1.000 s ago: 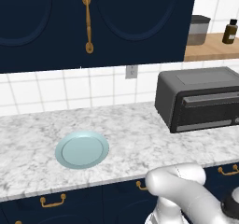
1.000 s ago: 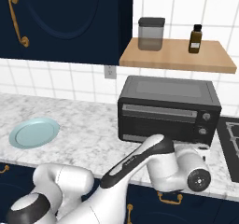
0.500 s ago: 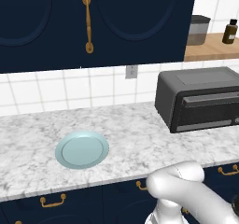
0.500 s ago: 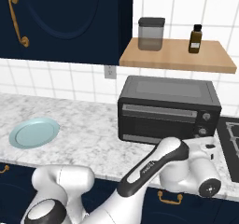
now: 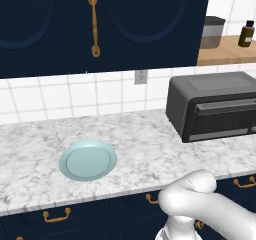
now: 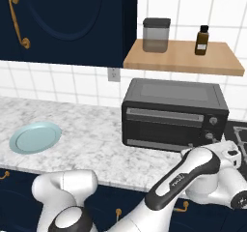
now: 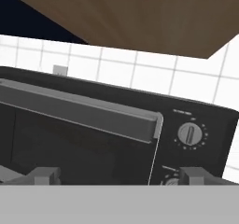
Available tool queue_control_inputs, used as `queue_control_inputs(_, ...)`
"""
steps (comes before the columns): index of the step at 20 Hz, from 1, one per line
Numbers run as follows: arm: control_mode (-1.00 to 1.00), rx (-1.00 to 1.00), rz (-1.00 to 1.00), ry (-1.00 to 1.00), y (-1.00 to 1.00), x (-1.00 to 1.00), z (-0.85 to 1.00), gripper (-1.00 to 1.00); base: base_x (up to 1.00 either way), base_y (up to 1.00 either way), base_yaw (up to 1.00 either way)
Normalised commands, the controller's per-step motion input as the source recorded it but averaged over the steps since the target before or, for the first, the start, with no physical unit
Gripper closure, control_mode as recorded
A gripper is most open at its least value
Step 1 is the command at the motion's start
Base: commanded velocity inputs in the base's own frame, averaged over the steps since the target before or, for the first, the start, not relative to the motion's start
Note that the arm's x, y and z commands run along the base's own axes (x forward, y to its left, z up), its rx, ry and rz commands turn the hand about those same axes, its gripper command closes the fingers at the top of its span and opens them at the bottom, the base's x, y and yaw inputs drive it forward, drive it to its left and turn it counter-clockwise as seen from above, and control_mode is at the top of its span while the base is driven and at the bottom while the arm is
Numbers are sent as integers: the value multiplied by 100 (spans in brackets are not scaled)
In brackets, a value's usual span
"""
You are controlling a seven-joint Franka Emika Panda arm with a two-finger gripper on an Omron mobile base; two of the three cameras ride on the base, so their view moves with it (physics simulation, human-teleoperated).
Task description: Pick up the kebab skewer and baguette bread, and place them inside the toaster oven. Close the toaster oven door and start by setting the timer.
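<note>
Over the preceding second the forearm swung rightward along the counter edge, carrying the hand toward the lower right of the right base view. The toaster oven point(image 6: 173, 114) sat at right of centre, door shut; in the hand view its door handle point(image 7: 79, 109) ran long across the middle, the timer knob point(image 7: 190, 134) at its right end. The gripper point(image 7: 119, 175) stood fully open, empty, touching nothing (plate point(image 6: 36, 137) bare).
</note>
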Motion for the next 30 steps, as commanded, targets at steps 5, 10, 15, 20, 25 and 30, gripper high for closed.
queue_control_inputs(5,-100,0,15,1,-49,2,0,-100,0,0,0)
queue_control_inputs(10,-100,0,16,0,-60,0,0,-100,0,0,0)
queue_control_inputs(15,-100,0,16,0,-55,1,0,-100,0,0,0)
queue_control_inputs(20,-100,0,3,0,-12,9,-1,-100,0,0,0)
queue_control_inputs(25,-100,0,-5,0,0,23,-1,-100,0,0,0)
queue_control_inputs(30,-100,0,-16,0,0,35,0,-100,0,0,0)
